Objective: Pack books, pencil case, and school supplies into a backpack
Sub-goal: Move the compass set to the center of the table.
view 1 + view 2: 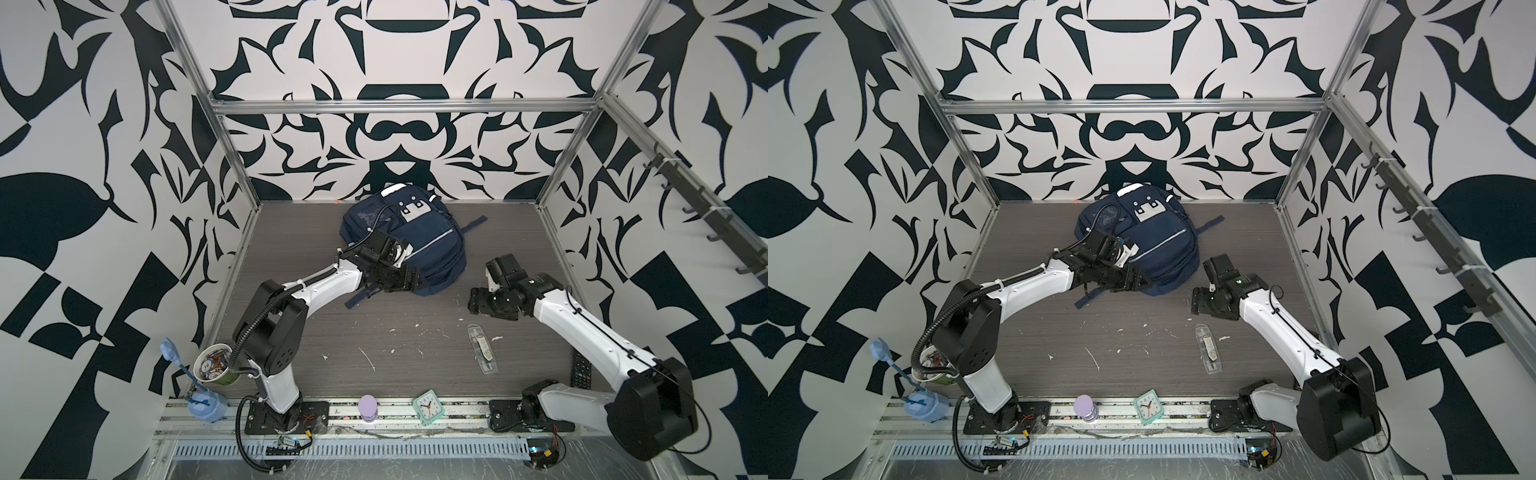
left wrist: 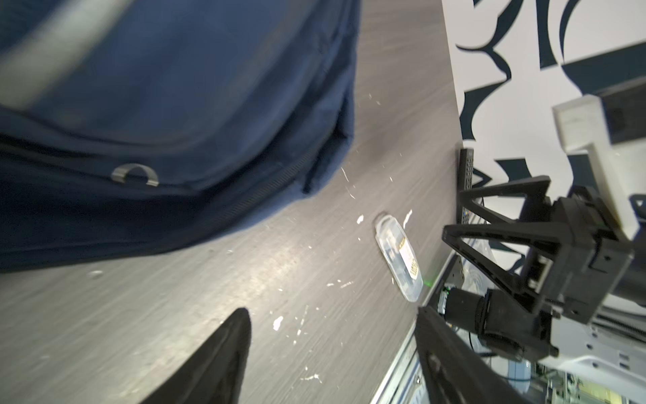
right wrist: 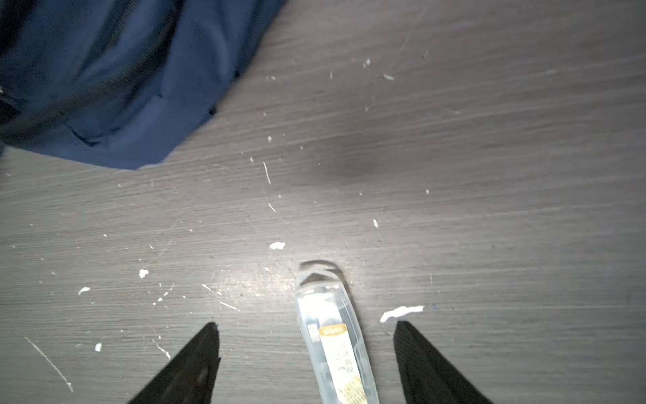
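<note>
Jaws stand wide apart on both arms, and we see nothing held in either pair. In the left wrist view the left jaws show as two black fingers at the bottom of the frame with bare tabletop between them, while the navy backpack fills the upper left. In the right wrist view the right jaws sit at the bottom edge, one finger on each side of the clear packet of school supplies. The packet lies flat on the tabletop and neither finger touches it.

In both top views the backpack lies front up at the centre of the frame, near the back wall. The left arm reaches from the lower left to the near edge of the backpack. The right arm comes in from the lower right and ends just right of the backpack, apart from it. The packet lies right of centre, well apart from the backpack. A black remote control lies at the tabletop's right edge. A teal alarm clock stands on the front rail at the bottom, and a paper cup sits at lower left.
</note>
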### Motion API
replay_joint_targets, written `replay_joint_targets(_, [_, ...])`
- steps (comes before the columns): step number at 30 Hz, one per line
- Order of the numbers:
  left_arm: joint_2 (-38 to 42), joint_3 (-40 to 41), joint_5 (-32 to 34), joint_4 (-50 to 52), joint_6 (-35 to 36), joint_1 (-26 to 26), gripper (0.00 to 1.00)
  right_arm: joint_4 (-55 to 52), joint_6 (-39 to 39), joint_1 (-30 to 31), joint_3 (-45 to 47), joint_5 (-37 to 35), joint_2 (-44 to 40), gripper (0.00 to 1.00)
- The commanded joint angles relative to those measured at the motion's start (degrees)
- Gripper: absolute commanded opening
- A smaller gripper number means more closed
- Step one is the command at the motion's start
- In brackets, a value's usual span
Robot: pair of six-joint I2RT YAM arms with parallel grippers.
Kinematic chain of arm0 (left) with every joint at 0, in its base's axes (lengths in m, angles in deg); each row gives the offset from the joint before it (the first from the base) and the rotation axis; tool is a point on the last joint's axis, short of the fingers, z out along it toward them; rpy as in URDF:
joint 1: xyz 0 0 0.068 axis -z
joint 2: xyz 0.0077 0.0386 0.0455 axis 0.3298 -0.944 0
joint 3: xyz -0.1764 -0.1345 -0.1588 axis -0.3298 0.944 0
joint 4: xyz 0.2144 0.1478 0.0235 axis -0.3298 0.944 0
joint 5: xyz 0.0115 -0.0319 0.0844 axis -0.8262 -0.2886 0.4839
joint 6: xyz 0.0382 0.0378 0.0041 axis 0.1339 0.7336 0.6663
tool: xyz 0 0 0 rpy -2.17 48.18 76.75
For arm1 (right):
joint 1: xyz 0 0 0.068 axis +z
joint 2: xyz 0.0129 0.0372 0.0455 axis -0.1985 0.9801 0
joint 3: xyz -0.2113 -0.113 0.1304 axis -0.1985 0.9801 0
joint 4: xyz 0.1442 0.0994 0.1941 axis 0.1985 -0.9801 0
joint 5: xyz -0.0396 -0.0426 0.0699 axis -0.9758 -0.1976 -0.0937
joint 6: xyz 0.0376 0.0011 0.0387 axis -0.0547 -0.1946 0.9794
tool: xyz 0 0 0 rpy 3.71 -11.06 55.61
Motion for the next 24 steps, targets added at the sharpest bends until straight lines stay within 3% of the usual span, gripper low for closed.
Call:
replay_joint_targets(1, [0.49, 1.00, -1.82, 0.25, 1.85, 2.71, 0.78, -2.61, 3.18, 0.03, 2.65, 0.43, -2.07, 0.81])
replay_joint_targets(12, [-0.91, 4.91, -4.30, -1.65, 0.52, 5.22, 0.78, -3.87, 5.51, 0.91, 6.58, 1.65, -4.20, 0.86])
replay_joint_targets(24, [-3.46, 4.89, -5.57, -2.54, -0.33, 6.61, 0.78, 2.52, 6.47, 1.83, 10.85, 5.97, 1.19, 0.85])
